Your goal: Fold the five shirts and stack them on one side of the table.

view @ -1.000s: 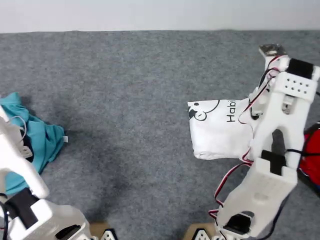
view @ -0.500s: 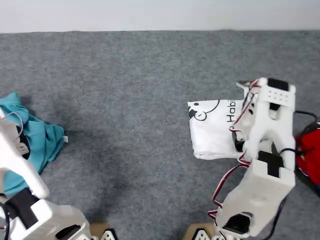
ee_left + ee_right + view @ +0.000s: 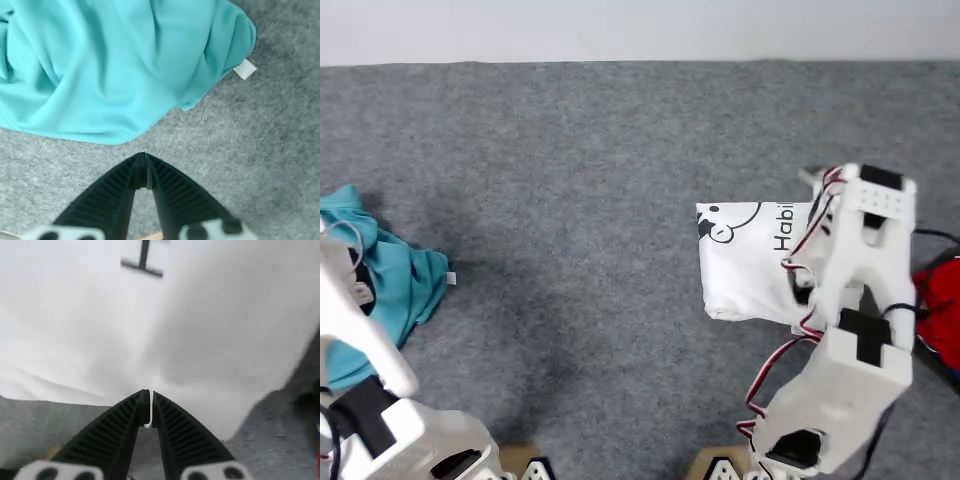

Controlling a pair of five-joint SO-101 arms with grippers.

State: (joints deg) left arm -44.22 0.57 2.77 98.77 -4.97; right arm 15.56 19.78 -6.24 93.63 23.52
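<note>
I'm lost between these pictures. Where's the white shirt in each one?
High view: white shirt right of centre, partly under the right arm.
Left wrist view: a teal shirt lies ahead of the left hand.
Right wrist view: spread just beyond the right hand.
Shared landmark: the grey mat.

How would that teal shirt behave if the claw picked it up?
Probably floppy: the teal shirt lies crumpled in soft folds, so it would likely drape and hang from wherever it is pinched. It looks thin, so it is probably light. Pushed, it would likely bunch up rather than slide, since the table has a rough, felt-like cover.
</note>
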